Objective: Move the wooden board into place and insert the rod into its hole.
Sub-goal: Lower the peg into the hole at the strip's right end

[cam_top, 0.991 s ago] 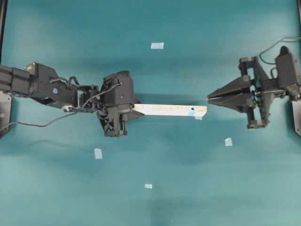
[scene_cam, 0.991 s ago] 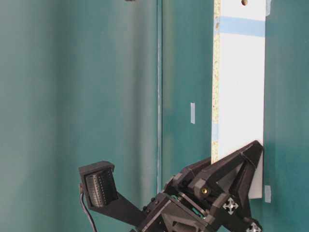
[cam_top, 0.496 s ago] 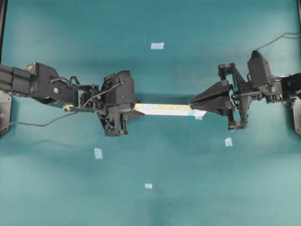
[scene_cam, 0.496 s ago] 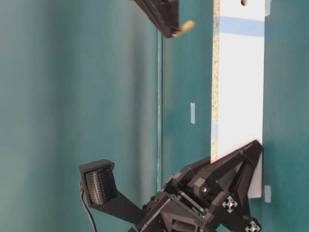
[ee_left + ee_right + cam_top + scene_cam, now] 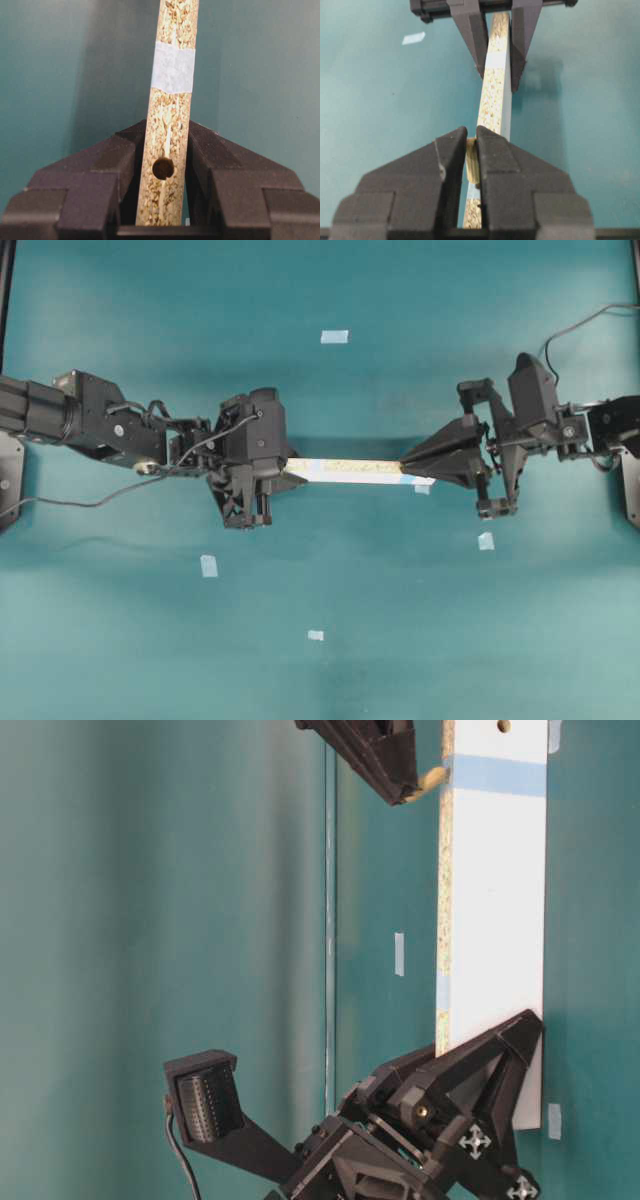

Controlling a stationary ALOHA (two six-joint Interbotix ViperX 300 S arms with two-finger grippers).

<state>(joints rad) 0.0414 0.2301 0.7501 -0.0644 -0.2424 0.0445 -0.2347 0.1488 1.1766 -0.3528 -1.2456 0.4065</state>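
Two arms meet over the wooden board (image 5: 350, 471), which lies with its long axis running from one to the other; the left gripper (image 5: 167, 165) is clamped on its near end. Right gripper (image 5: 471, 165), nearly closed, pinches the rod (image 5: 433, 777) just above the board's far end, beside the hole (image 5: 503, 726).

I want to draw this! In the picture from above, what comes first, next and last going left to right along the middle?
left gripper → wooden board → right gripper, pinching the rod.
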